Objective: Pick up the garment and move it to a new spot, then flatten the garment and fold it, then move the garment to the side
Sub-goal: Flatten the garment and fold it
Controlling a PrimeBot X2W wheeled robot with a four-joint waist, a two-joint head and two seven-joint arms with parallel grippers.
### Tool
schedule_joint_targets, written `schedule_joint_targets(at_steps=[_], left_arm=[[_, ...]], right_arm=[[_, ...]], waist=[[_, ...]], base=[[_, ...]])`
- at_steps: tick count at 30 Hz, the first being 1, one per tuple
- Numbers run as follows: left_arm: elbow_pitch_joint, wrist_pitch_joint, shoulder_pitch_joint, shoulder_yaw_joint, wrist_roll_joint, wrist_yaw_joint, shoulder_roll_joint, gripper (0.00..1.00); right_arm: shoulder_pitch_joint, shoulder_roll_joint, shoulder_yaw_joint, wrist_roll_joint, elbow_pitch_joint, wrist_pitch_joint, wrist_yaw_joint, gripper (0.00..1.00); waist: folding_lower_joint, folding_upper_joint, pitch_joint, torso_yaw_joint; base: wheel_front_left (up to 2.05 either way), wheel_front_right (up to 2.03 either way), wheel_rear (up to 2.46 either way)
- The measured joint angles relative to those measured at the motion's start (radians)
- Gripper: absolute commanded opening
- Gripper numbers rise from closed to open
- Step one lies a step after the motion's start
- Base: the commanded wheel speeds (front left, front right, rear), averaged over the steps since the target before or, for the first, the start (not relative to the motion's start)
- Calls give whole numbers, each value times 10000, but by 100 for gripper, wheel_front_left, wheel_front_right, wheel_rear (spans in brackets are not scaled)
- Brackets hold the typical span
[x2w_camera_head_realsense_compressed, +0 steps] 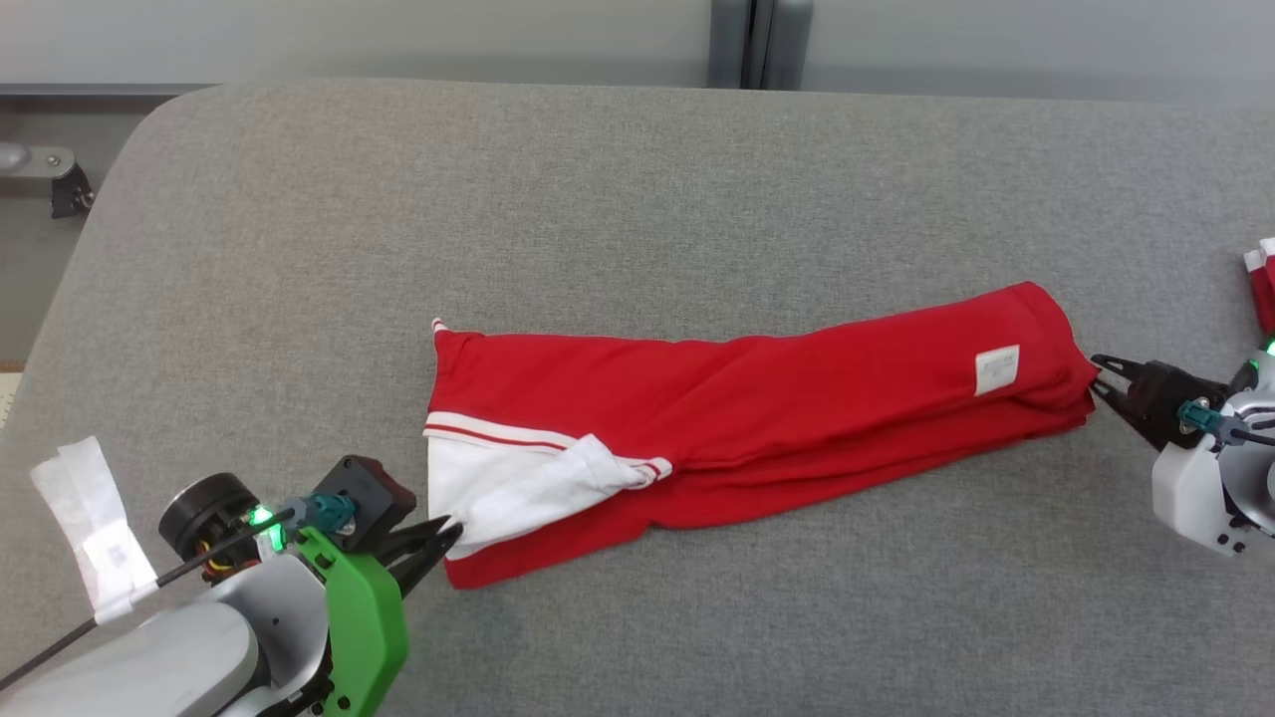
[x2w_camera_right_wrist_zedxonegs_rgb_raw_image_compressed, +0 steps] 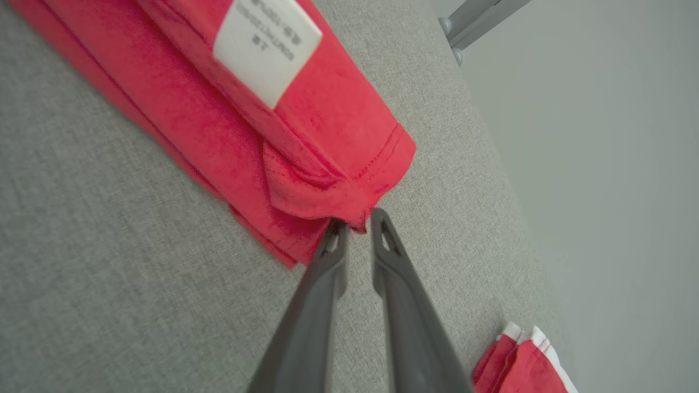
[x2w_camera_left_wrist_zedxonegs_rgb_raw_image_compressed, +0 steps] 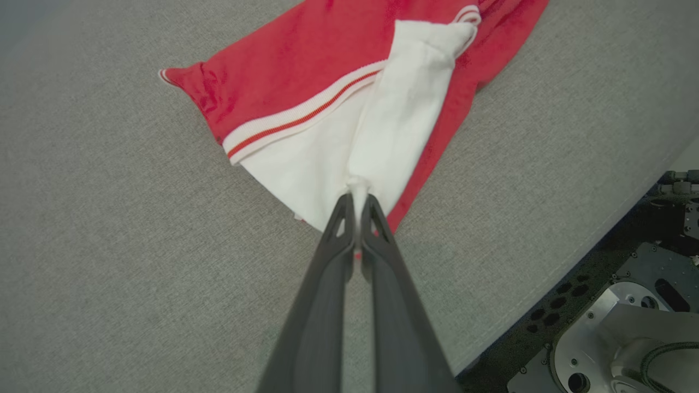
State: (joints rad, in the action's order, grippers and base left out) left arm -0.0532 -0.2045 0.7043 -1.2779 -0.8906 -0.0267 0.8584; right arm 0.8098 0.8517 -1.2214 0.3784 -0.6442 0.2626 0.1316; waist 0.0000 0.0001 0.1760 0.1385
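Nearest the camera, bottom left of the head view, is the left arm: pale forearm, a green bracket (x2w_camera_head_realsense_compressed: 364, 617), and a strip of white tape (x2w_camera_head_realsense_compressed: 95, 518) hanging off its cable with some faint print I can't read. The arm angles up and to the right, low over the table. The left gripper (x2w_camera_head_realsense_compressed: 443, 543) has its fingers squeezed together on the white part of the garment (x2w_camera_head_realsense_compressed: 757, 418). In the left wrist view you can see a little tuft of white cloth clamped right at the tips (x2w_camera_left_wrist_zedxonegs_rgb_raw_image_compressed: 357, 199).

The garment itself is a red shirt with a white panel and a red-and-white striped trim. It's folded into a long strip lying across the middle of the grey fabric table (x2w_camera_head_realsense_compressed: 637, 199), white end at the left, slanting upward toward the right.

Near its right end there's a white label (x2w_camera_head_realsense_compressed: 997, 369). The right wrist view gets close to it (x2w_camera_right_wrist_zedxonegs_rgb_raw_image_compressed: 266, 41), and there are a few lines of print, but they're too blurry to read.

The right gripper (x2w_camera_head_realsense_compressed: 1096, 373) comes in from the right edge, pointing left at the red hem corner. In its own view (x2w_camera_right_wrist_zedxonegs_rgb_raw_image_compressed: 357, 218) the fingers are nearly together with a thin gap, and the bunched hem sits at the tips. I honestly can't tell if it's pinched.

Another red-and-white piece (x2w_camera_head_realsense_compressed: 1263, 284) pokes in at the right edge.
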Motion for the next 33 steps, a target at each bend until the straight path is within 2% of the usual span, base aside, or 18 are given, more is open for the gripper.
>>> schedule_joint_targets(at_steps=[1,2,6,11,14,19,22,24,26,28,33], left_arm=[[36,-61,-47,2,2,4,-38,82],[65,-113,-112,0,4,29,-90,100],[201,146,-264,-15,286,-10,-251,100],[464,826,-328,234,391,-380,-341,100],[642,1442,-389,679,251,-798,-422,100],[1170,3455,-637,2090,-387,-1871,-999,100],[1559,4399,-894,3014,-821,-2328,-1524,100],[1699,4617,-1152,3760,-1028,-2558,-1931,100],[1735,4640,-1487,4608,-874,-2623,-2428,100],[1653,4660,-1845,5505,-272,-2648,-2903,100],[1703,4669,-3231,7356,1315,-2309,-4126,100]], right_arm=[[12,21,-169,65,-17,2,0,100],[62,59,-282,198,-6,0,0,100],[213,334,-512,336,115,0,0,100],[222,596,-571,579,79,-8,0,100],[438,568,-397,1127,-213,-12,2,100],[606,-230,2286,2568,-374,0,0,100],[128,-798,4102,2744,-192,2,0,100],[-415,-1149,5102,2362,-90,0,-2,100],[-1057,-1662,6165,2065,207,0,0,100],[-1604,-2178,7101,1787,568,2,0,100],[-3001,-3411,8886,984,1636,0,0,100]], waist=[[0,0,-13,-18],[0,0,-30,-36],[0,0,-102,-122],[0,0,-243,-257],[0,0,-342,-346],[0,0,-494,-480],[0,0,-568,-531],[0,0,-619,-550],[0,0,-676,-570],[0,0,-725,-579],[0,0,-848,-637]], base=[[0,0,0],[0,0,0],[0,0,0],[0,0,0],[0,0,0],[0,0,0],[0,0,0],[0,0,0],[0,0,0],[0,0,0],[0,0,0]])
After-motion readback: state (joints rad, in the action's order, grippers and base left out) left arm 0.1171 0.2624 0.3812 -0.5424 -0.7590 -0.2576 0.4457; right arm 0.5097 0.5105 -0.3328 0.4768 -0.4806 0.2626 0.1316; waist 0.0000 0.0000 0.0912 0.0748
